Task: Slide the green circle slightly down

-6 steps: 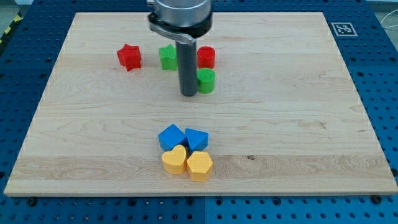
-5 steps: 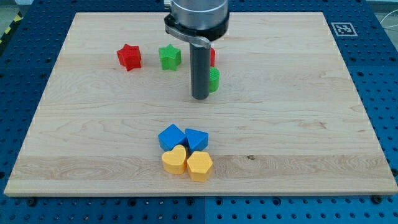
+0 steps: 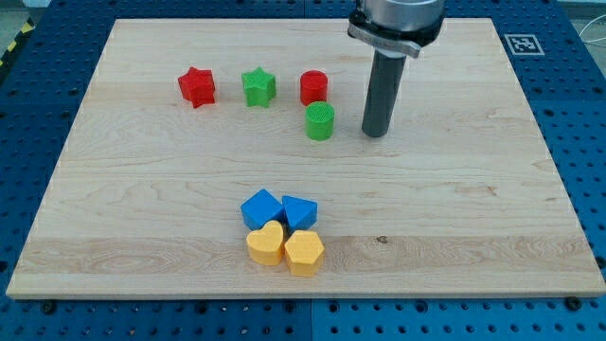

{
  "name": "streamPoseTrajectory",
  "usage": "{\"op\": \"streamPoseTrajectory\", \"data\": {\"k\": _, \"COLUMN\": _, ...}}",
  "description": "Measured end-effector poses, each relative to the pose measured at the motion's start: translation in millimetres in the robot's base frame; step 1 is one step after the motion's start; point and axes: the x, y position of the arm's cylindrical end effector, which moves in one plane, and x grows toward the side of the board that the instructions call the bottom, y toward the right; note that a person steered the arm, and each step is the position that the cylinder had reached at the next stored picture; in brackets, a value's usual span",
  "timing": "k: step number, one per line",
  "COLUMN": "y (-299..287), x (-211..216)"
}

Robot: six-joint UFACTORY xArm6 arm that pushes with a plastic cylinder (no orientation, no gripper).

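The green circle [image 3: 320, 122] stands on the wooden board [image 3: 454, 208] in its upper half, a little toward the view's right of the board's middle line. My tip [image 3: 376, 134] rests on the board near the green circle, on the side toward the view's right and at about the same height in the view, with a clear strip of bare wood between the two, so they are apart and not touching. There is no hand or jaw to open or close here: the arm ends in a plain dark rod, which rises straight from the tip to the grey mount at the view's top.

Just above the green circle, and a touch toward the view's left, sits the red cylinder [image 3: 313, 87], close to it with a narrow gap. Farther toward the view's left of the green circle lie the green star [image 3: 258, 87] and, beyond that, the red star [image 3: 197, 86], both in line with the red cylinder.

Well below the green circle, toward the view's bottom, four blocks huddle together touching: a blue block [image 3: 260, 208] and a second blue block [image 3: 299, 211] side by side, with a yellow heart [image 3: 266, 243] and a yellow hexagon [image 3: 304, 252] directly under them.
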Motion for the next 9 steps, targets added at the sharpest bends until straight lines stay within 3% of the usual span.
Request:
{"op": "streamPoseTrajectory", "data": {"k": 5, "y": -35.5, "x": -22.8}}
{"op": "streamPoseTrajectory", "data": {"k": 9, "y": -65.2, "x": -9.6}}
